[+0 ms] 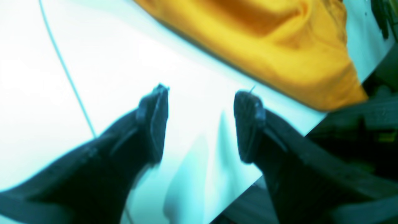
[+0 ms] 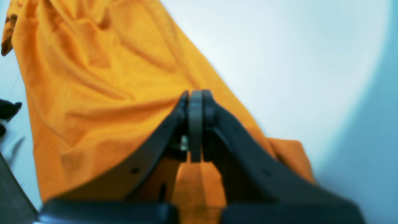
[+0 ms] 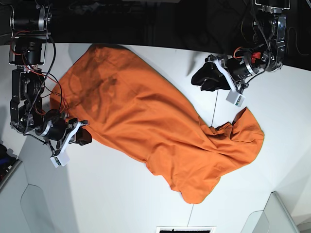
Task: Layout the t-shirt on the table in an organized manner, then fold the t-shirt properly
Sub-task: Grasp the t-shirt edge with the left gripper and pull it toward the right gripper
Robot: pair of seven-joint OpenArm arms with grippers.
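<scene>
At nine o'clock, right gripper [image 3: 81, 137] pinches the t-shirt [image 3: 146, 126] edge!
Pull outward and low, I'd say, to flatten that diagonal heap across the table [image 3: 112, 199]; bare room lies at six. Farther off at two o'clock, left gripper [image 1: 200, 121] hangs spread, empty, near the bunched end.

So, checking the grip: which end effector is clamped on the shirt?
The right end effector, shut on the bright orange fabric t-shirt; the left end effector hangs open over bare table.
</scene>
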